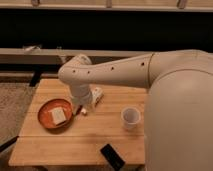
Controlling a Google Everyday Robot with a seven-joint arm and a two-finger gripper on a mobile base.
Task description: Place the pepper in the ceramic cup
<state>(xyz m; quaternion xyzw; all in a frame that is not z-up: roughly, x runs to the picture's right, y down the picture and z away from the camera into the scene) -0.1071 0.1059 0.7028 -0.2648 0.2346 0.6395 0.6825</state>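
My pincer (80,106) is raised over the pepper (78,111), before the grasping step; spread or pinching, I cannot tell. Next needs a grasp and a lift toward the ceramic cup (131,116), rightward.

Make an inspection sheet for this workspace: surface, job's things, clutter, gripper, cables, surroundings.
Surface: slatted light wooden table.
Job's things: small dark red pepper at the plate's right rim, under the gripper; plain white ceramic cup upright, apart to the right.
Clutter: round orange-red plate bearing a pale square piece; white tube-like bottle behind the gripper; flat black rectangular object at the front edge.
Gripper: gripper raised over the pepper; hold cannot be told.
Cables: nothing seen.
Surroundings: pale ledge behind; grey floor left.
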